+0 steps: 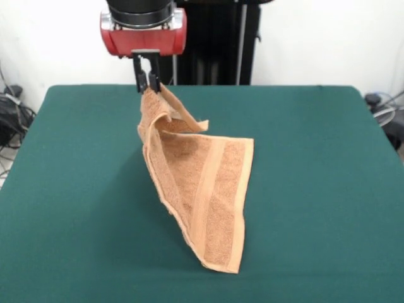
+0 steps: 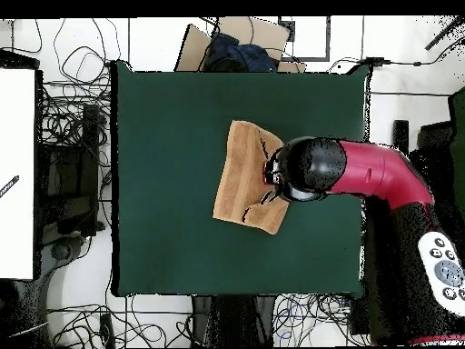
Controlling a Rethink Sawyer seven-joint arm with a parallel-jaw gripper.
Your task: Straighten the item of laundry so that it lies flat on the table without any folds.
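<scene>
Hand (image 1: 147, 81) closed on one corner of the towel (image 1: 201, 189), holding that corner up while the rest drapes down below the hand onto the green worktop (image 1: 315, 189), apparently folded over on itself near the grip.

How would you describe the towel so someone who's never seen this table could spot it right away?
Start at the big dark green table. Near its middle, under the red and black arm, hangs the peach-orange terry towel, one corner pinched in the hand and its lower part resting on the felt. It is the only cloth there, marked by a woven band.
</scene>
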